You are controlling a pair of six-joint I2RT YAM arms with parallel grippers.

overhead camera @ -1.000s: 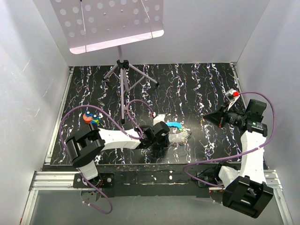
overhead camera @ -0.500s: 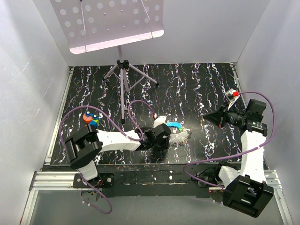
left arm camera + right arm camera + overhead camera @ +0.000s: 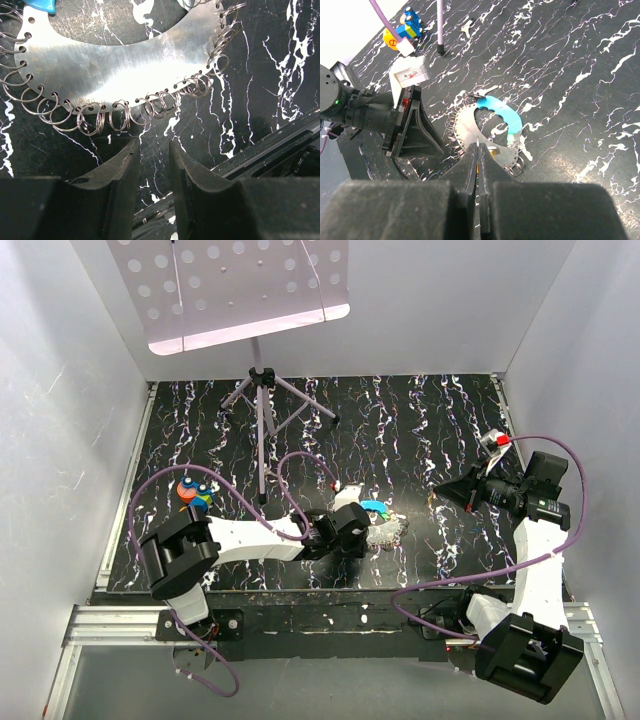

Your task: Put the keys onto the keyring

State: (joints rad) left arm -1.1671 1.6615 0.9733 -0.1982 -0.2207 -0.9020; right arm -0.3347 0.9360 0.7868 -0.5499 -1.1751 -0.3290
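Over on the left the keys (image 3: 196, 492), blue and yellow-orange heads as far as I can tell, lie together near the mat's left edge, untouched and well apart from the action. Next along, the music stand (image 3: 262, 390) is planted at the back, out of the way. Now the mover: the left gripper (image 3: 360, 530) has moved only slightly over the last second, and it's right up against the plate (image 3: 388, 532), where it already was a moment ago. Its wrist view shows the fingers (image 3: 125, 170) a narrow gap apart with nothing between them, pointing at the rings (image 3: 100, 120) along the plate's near edge but not yet touching. To my eye that's a line-up to pin the plate or pick out one ring, not a key pickup, so the threading itself hasn't begun. The blue handle (image 3: 376, 506) sits on the plate's far side. Further right, the right gripper (image 3: 438, 490) hasn't budged; it hangs well clear of the plate, pinched fully closed, and I can't make out anything in it. As for writing, there's a faint stamp on the plate near its rim and a white label with red print (image 3: 410, 75) on the left wrist, both too small to read.
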